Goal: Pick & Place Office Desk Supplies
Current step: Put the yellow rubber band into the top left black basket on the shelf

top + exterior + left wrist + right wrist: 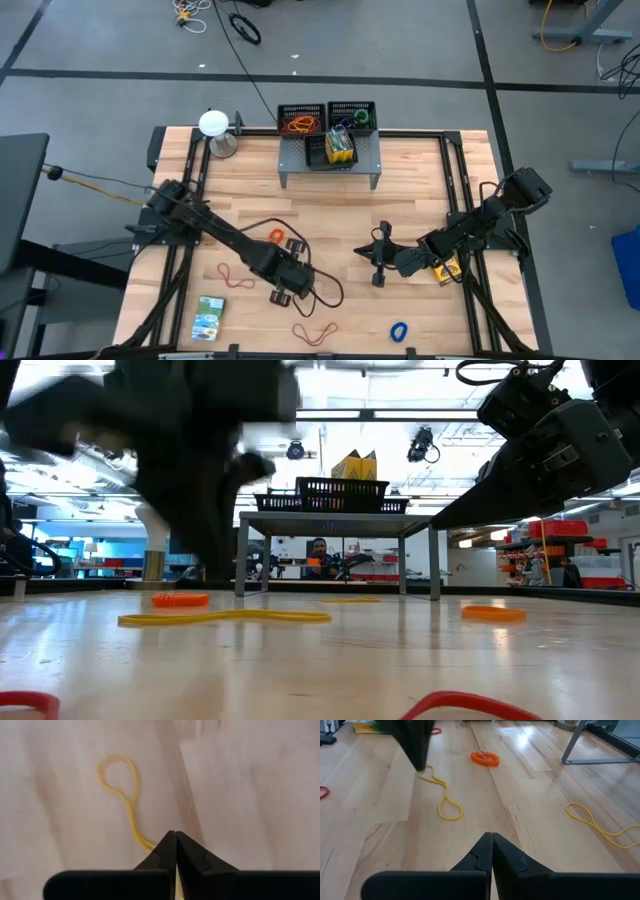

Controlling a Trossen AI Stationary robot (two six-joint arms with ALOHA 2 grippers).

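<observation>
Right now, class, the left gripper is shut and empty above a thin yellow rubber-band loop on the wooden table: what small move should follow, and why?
Probably opening, then a short move down. The left gripper is shut and empty above the thin yellow rubber-band loop, which lies flat on the wooden table. Opening it first would let the fingers go around the band.

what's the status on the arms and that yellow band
Left gripper shut, empty, above yellow rubber band. Right gripper shut, empty, over bare table. Nothing blocking.
</observation>
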